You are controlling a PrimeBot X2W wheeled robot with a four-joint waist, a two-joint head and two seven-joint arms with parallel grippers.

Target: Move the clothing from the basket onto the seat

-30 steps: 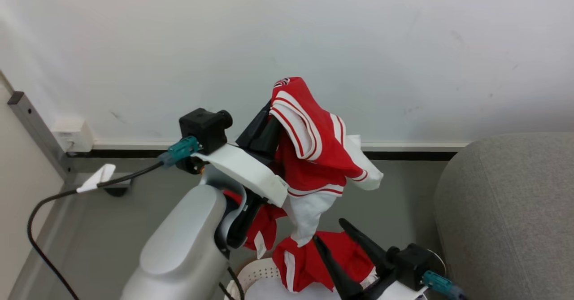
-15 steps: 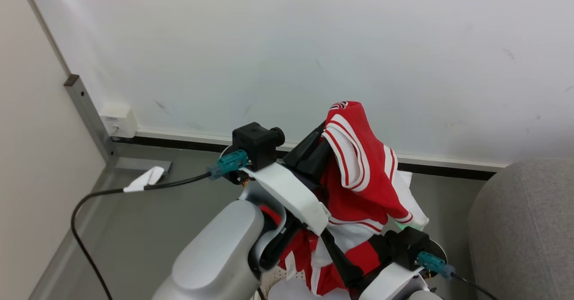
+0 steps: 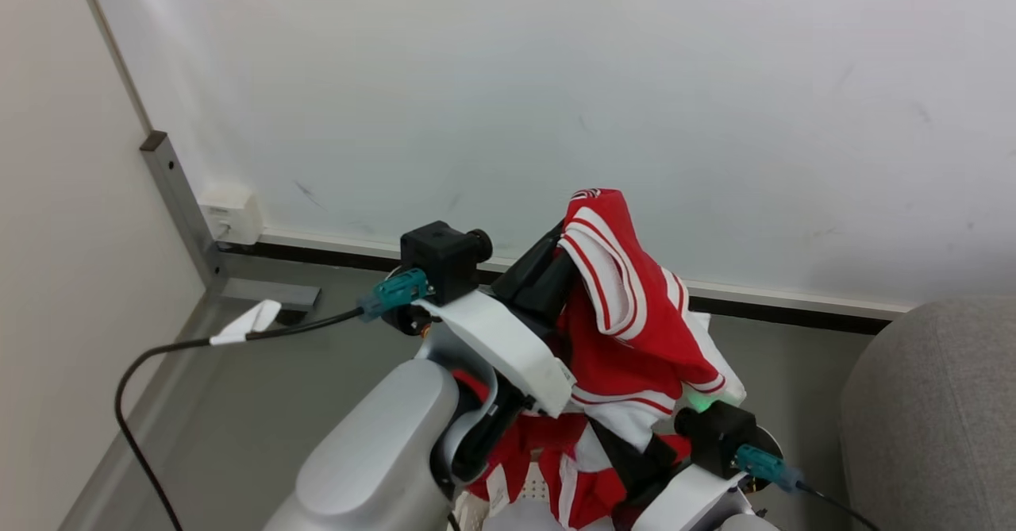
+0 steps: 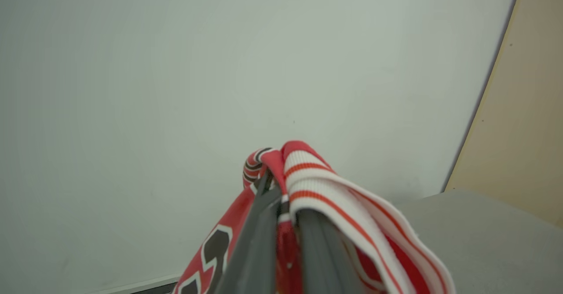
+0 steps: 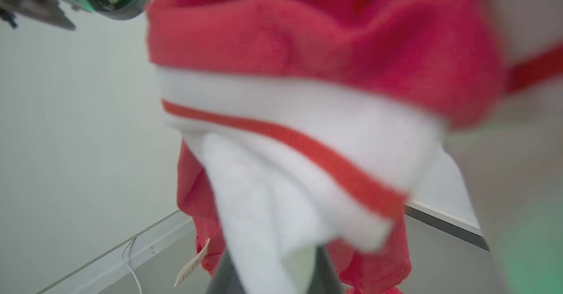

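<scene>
The clothing [image 3: 635,332], red with white panels and striped trim, hangs bunched from my raised left gripper [image 3: 578,212], which is shut on its top fold. In the left wrist view the two fingers [image 4: 264,223] pinch red cloth [image 4: 316,179] with dark lettering beside them. My right gripper [image 3: 623,455] reaches up from below into the hanging lower part. In the right wrist view a white panel [image 5: 264,206] falls between its fingers and hides the tips. A bit of the white perforated basket [image 3: 538,479] peeks out under the cloth. The grey seat [image 3: 929,420] is at the right.
A white wall rises close ahead, with a dark skirting strip [image 3: 794,309] along the grey floor [image 3: 262,388]. A metal post [image 3: 178,198] and a socket box [image 3: 232,212] stand in the left corner. A black cable [image 3: 159,348] trails from my left wrist.
My right gripper has risen into the hanging cloth and its jaws have closed there. The left gripper keeps its hold on the raised garment. The head camera has shifted.
</scene>
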